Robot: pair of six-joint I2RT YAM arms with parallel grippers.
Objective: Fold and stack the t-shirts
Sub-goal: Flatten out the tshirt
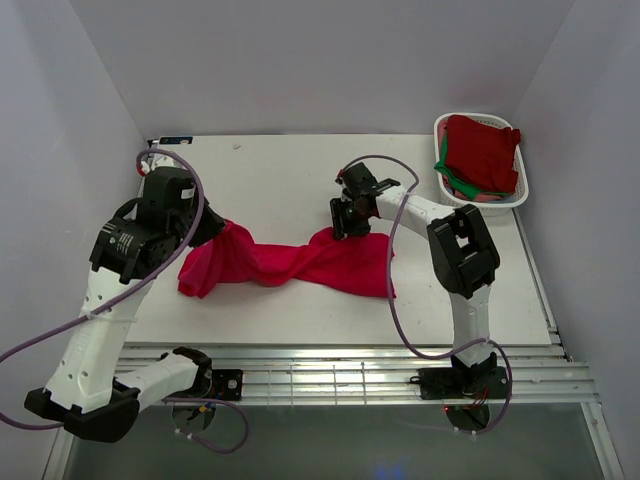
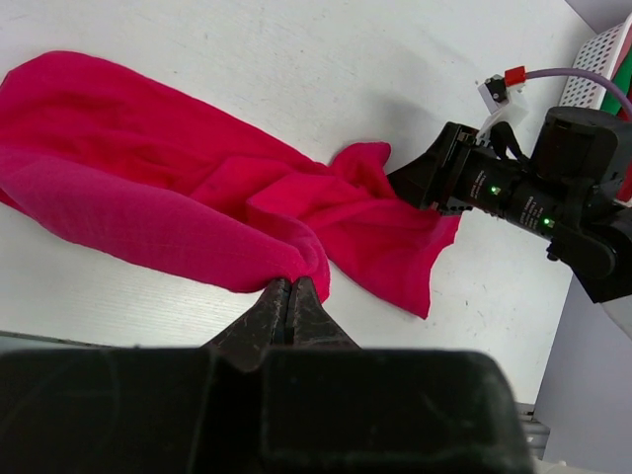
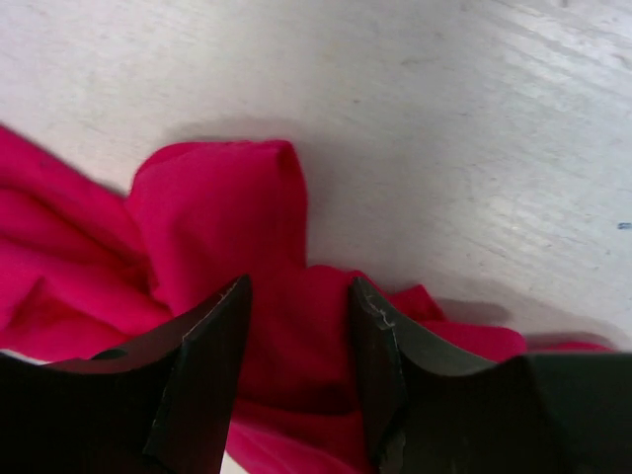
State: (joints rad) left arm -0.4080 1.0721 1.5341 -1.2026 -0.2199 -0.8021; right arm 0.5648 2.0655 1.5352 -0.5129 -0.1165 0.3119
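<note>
A crimson t-shirt (image 1: 290, 262) lies twisted in a long band across the middle of the table. My left gripper (image 2: 289, 286) is shut on a bunched fold at the shirt's left end (image 2: 148, 188); in the top view its fingers show at the cloth. At the shirt's back edge, well in from its right end, my right gripper (image 1: 340, 225) points down. Its jaws (image 3: 296, 296) stand apart, with a raised fold of the red cloth (image 3: 217, 217) between and beneath them. A dark red t-shirt (image 1: 485, 150) and a green one (image 1: 450, 178) lie heaped in the basket.
The white slotted basket (image 1: 470, 117) stands at the back right corner of the table, against the right wall. White walls close in the table on the left, back and right. A metal rail (image 1: 350, 375) runs along the near edge by the arm bases.
</note>
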